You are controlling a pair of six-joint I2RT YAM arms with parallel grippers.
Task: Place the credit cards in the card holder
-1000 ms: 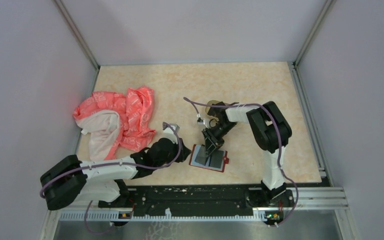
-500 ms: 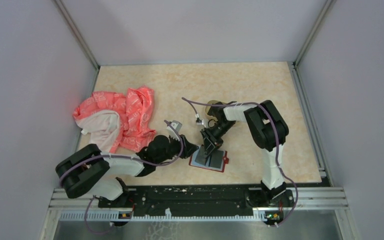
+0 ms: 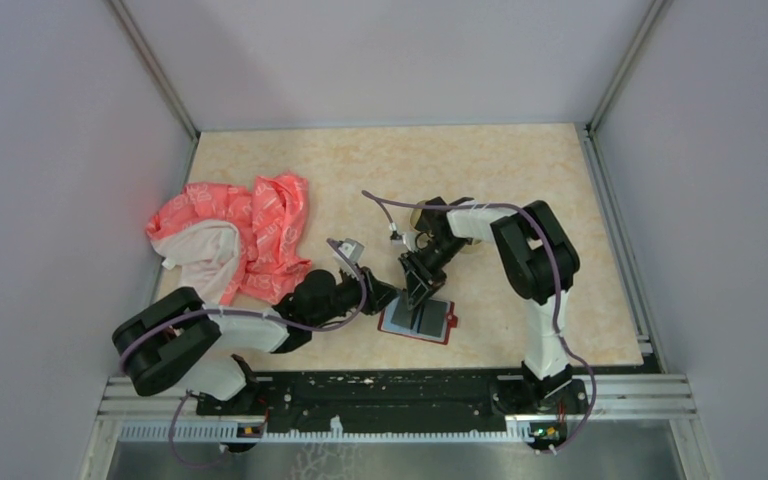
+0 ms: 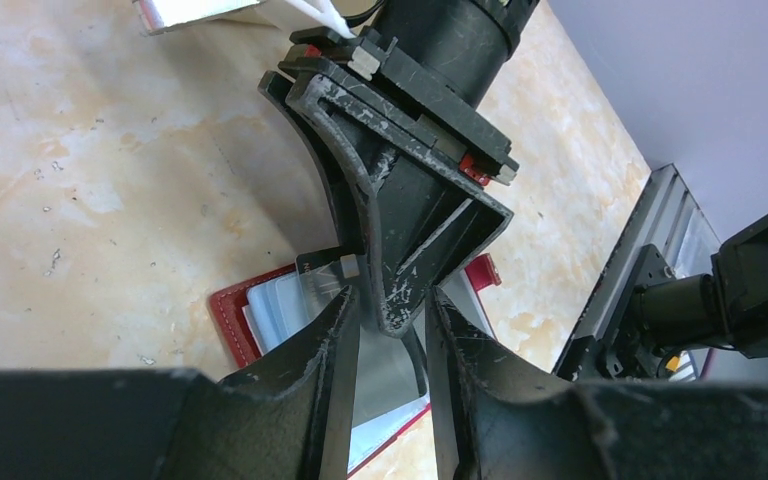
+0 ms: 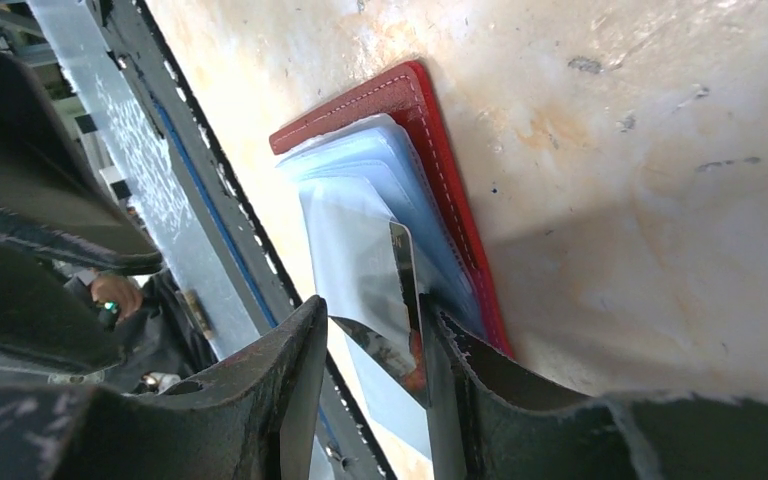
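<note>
Beige marbled tabletop [image 3: 540, 180], near centre: the card holder [image 3: 430, 334] lies open, clear sleeves [image 5: 360, 180] up. Over it the right gripper [image 5: 375, 318] has eased its jaws a little apart, so the dark card [image 5: 404, 285] standing edge-on between them looks released, probably seated in a sleeve. Just left, the left gripper [image 4: 392, 300] has moved in close, jaws narrowly parted, gripping nothing visible.

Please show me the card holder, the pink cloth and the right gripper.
card holder [image 5: 438, 150]: right wrist view, red stitched edge.
pink cloth [image 3: 260, 225]: top external view, middle fold.
right gripper [image 3: 419, 298]: top external view, between fingertips.
</note>
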